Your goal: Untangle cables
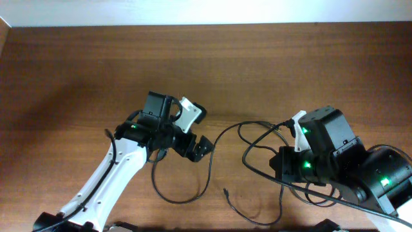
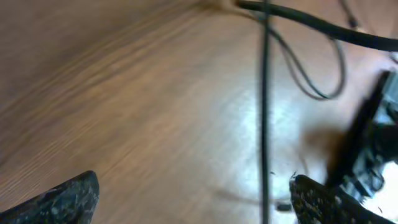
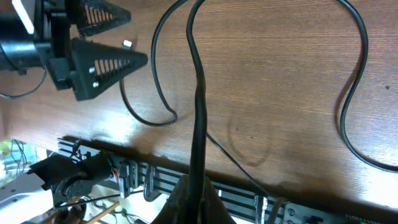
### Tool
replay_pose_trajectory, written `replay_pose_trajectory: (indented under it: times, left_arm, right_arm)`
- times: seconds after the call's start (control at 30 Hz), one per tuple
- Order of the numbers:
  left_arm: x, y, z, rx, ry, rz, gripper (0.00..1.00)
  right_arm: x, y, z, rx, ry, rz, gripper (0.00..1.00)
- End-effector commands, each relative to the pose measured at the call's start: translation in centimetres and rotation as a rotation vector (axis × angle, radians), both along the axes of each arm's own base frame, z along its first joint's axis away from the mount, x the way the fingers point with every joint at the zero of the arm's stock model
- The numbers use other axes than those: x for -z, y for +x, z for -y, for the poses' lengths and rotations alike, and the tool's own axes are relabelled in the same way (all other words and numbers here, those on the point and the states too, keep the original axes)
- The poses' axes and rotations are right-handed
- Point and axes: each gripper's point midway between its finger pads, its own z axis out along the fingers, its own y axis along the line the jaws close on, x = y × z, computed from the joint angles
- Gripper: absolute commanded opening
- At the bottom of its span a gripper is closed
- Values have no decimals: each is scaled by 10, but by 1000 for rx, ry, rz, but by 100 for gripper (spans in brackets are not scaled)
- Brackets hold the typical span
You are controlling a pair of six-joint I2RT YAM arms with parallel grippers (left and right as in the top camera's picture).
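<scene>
The wooden table carried little besides the two arms and the cables. A pale wall strip ran along its 12 o'clock edge. In the right wrist view a black rail with loose wiring sat below the near table edge.

The cables lay as thin black loops in the middle of the table. One loop sagged toward 6 o'clock from the left gripper, then climbed past it and ran toward 3 o'clock, where more strands bunched in front of the right gripper. A loose plug end lay alone at about 5 o'clock from the left gripper, apart from both arms. The right arm's bulky body covered the strands at its own 6 o'clock side, so their crossings there could not be made out.

The left gripper's jaws were spread wide (both fingers black) and held nothing. In its own blurred view, its left gripper hovered above the wood with one cable running straight between the fingertips toward 12 o'clock. Whether it touched either finger could not be told.

The right gripper had its jaws pressed together, pinching a cable that rose from the tips toward 12 o'clock with a separate strand beside it. The left gripper showed at 10 o'clock there, near those strands.
</scene>
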Motion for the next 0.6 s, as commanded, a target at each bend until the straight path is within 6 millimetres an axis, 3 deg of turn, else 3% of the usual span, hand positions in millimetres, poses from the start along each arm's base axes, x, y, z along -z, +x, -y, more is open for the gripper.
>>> replay_pose_trajectory:
  times: [0.0,0.43,0.5,0.57]
  left_arm:
    - [-12,-9,13,115,-81,29,99]
    - [-13,-18,27,168,-89,30,100]
    - [-6,-19,26,166,-62,25,91]
    - [5,-22,27,172,-34,4,90]
  right_arm:
    - [-8,1,-3,-13,16,26,4]
    - [-8,2,-3,-13,17,26,4]
    - [-9,2,-3,-13,18,29,4]
    - [-9,2,-3,-13,18,28,4]
